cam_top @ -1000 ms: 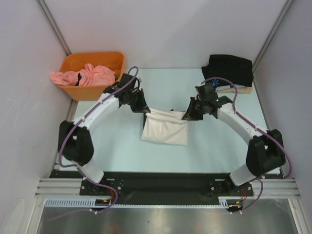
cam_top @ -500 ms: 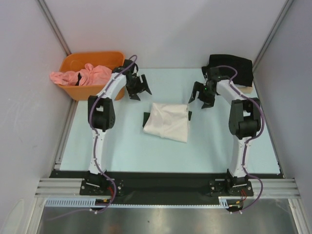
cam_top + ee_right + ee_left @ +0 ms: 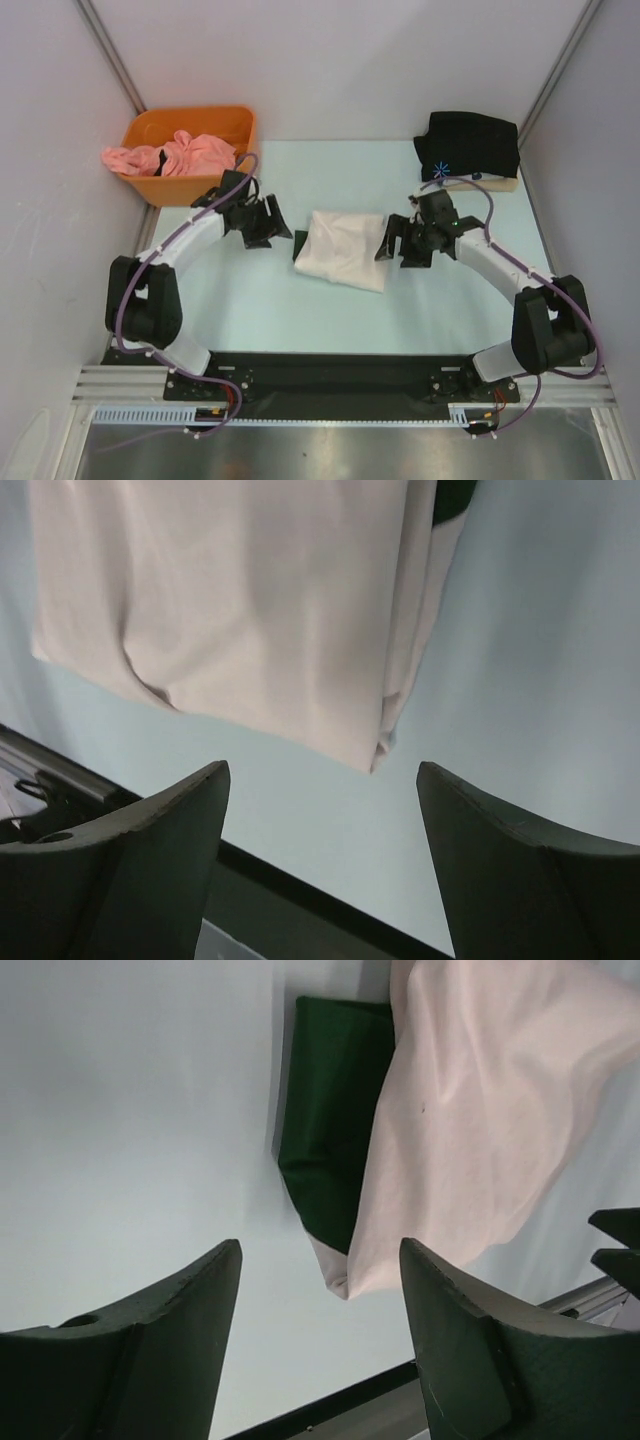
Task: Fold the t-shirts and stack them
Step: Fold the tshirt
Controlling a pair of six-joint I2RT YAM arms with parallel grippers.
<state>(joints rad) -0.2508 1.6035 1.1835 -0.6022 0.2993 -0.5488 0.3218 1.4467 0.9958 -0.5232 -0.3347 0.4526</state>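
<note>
Cloth, soft and matte: cream shirt [image 3: 342, 252] lies folded into a rough rectangle mid-counter [image 3: 250, 300]. Its dark green sleeve [image 3: 330, 1140] pokes out at the left edge, and faint creases cross the top. Left pincer [image 3: 272, 227] hangs just left of it, right pincer [image 3: 395, 248] just right. Both gape wide, nothing held. Black shirt [image 3: 470, 142], folded, sits far right on a beige layer [image 3: 490, 184]. Orange plastic bin [image 3: 235, 120] at far left holds crumpled pink cloth [image 3: 185, 153].
</note>
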